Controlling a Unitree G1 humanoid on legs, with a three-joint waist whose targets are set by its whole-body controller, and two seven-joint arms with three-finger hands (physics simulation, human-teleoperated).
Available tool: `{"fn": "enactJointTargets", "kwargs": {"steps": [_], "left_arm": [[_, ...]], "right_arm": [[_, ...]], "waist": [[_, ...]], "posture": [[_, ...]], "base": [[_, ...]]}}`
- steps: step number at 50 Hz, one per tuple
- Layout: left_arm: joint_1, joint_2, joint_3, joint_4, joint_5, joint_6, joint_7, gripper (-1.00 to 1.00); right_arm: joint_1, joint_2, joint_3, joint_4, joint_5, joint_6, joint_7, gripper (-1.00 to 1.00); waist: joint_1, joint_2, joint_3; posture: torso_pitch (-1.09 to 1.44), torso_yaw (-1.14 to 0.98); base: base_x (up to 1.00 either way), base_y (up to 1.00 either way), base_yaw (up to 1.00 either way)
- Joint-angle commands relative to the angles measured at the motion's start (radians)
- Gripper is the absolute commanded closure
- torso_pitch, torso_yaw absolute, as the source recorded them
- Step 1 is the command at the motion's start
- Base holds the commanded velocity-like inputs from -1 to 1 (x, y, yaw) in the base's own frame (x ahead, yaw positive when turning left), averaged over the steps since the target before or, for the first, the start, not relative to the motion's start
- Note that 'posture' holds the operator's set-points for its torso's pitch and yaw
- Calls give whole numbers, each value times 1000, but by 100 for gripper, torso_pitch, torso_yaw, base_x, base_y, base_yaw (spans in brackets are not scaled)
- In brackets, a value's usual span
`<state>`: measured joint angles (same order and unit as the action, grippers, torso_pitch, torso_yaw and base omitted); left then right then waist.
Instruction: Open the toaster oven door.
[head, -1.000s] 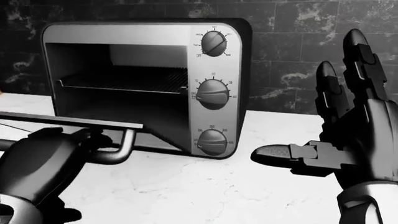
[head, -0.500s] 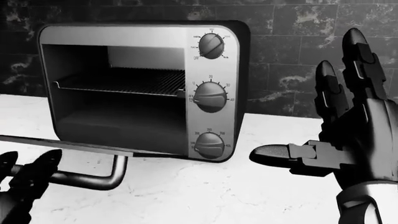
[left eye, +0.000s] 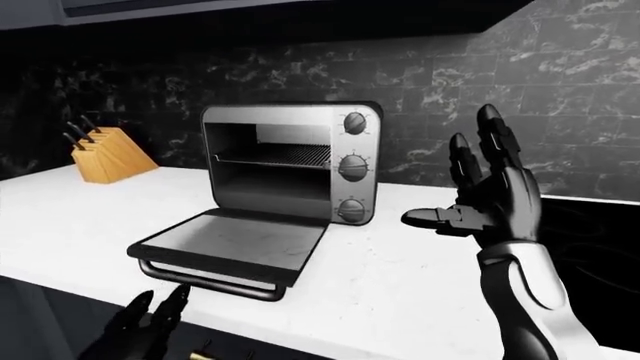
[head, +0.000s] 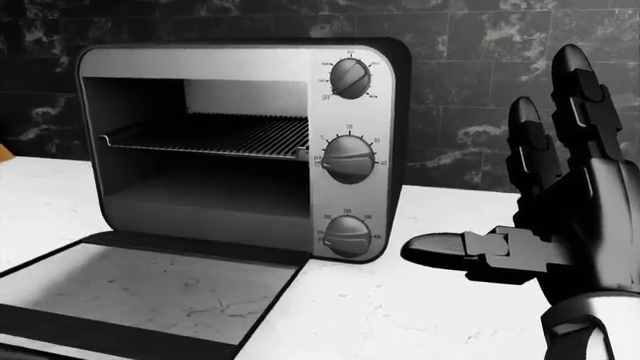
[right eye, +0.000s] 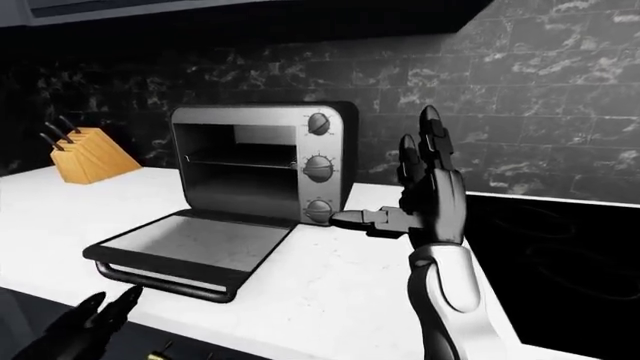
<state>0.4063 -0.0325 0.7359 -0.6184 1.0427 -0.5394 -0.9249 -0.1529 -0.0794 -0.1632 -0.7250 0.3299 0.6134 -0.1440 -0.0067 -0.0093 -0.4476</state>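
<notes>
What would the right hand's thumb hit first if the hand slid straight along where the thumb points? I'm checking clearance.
Probably the toaster oven: the right hand is open, thumb aimed toward the lowest knob. Depth is unclear; it may pass short of it.

You've got a white marbled worktop (left eye: 400, 285) against a dark tiled wall. The toaster oven (left eye: 290, 161) sits directly on it near the wall, its door (left eye: 235, 244) dropped flat, low over the worktop and reaching toward the bottom edge of the left-eye view. A wooden knife block (left eye: 108, 155) stands on it well to the left. A black cooktop (right eye: 560, 262) is set in at the right.
</notes>
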Motion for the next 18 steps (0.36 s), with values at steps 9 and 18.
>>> {"fn": "enactJointTargets", "kwargs": {"steps": [9, 18], "left_arm": [[-32, 18, 42, 39, -15, -43, 71, -100], [-47, 27, 6, 65, 26, -22, 107, -100]], "right_arm": [[-23, -1, 6, -23, -6, -19, 5, -100], [-23, 1, 8, -29, -8, -13, 3, -100]], "waist": [[-5, 10, 16], [-7, 14, 15]], "posture": [[-63, 0], [-63, 0]], "base": [[0, 0, 0], [0, 0, 0]]}}
